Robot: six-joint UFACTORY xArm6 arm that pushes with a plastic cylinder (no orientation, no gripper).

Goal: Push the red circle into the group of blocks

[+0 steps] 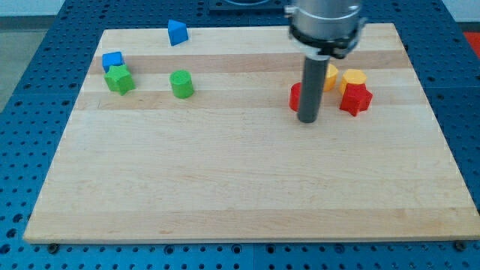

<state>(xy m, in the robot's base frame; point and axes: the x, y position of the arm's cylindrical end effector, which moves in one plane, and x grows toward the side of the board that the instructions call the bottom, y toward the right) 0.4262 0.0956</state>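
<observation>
Red circle sits at board's upper right, mostly hidden behind rod. Likely light, rigid, slides easily; best pushed on its left flank toward the group: yellow circle, red star, an orange block, close right. My tip touches circle's lower edge, holding nothing. Rod stands upright.

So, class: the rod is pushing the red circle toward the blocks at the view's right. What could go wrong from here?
1. My tip largely hides the red circular block, so it could slip aside unseen.
2. The red star-shaped block and two yellow blocks sit close together; a hard push may scatter them.
</observation>
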